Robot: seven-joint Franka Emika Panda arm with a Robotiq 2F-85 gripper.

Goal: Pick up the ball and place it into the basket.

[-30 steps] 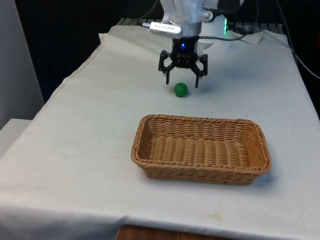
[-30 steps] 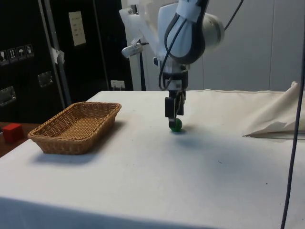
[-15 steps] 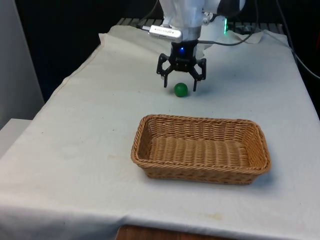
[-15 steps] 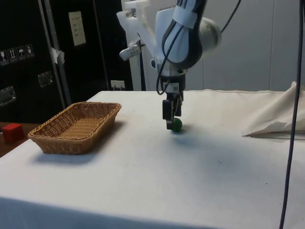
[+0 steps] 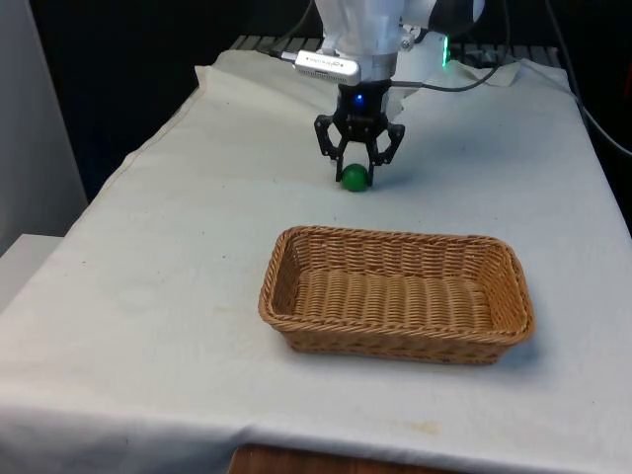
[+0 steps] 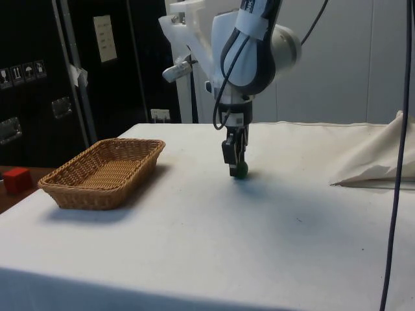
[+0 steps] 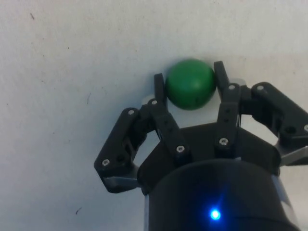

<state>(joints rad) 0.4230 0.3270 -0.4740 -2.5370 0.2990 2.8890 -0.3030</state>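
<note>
The green ball (image 5: 355, 177) sits on the white cloth (image 5: 178, 257) in the upper middle of the front view, a bit past the far side of the basket. The black gripper (image 5: 356, 170) is down low over it, pointing straight down. Its 2 fingers (image 7: 160, 90) are closed on the ball, 1 on each side, and both touch it. In the wrist view the ball (image 7: 190, 83) sits snug between the 2 fingertips, with the cloth (image 7: 72, 72) right under it.

In the side view the gripper (image 6: 236, 170) is in the middle of the frame, and the ball (image 6: 240, 171) peeks out at its tip, down at the cloth (image 6: 194, 233).

The wicker basket (image 5: 395, 294) is a long brown one in the lower middle of the front view. It is near the ball but apart from it. In the side view the basket (image 6: 104, 172) is at the left, well apart from the gripper.
</note>
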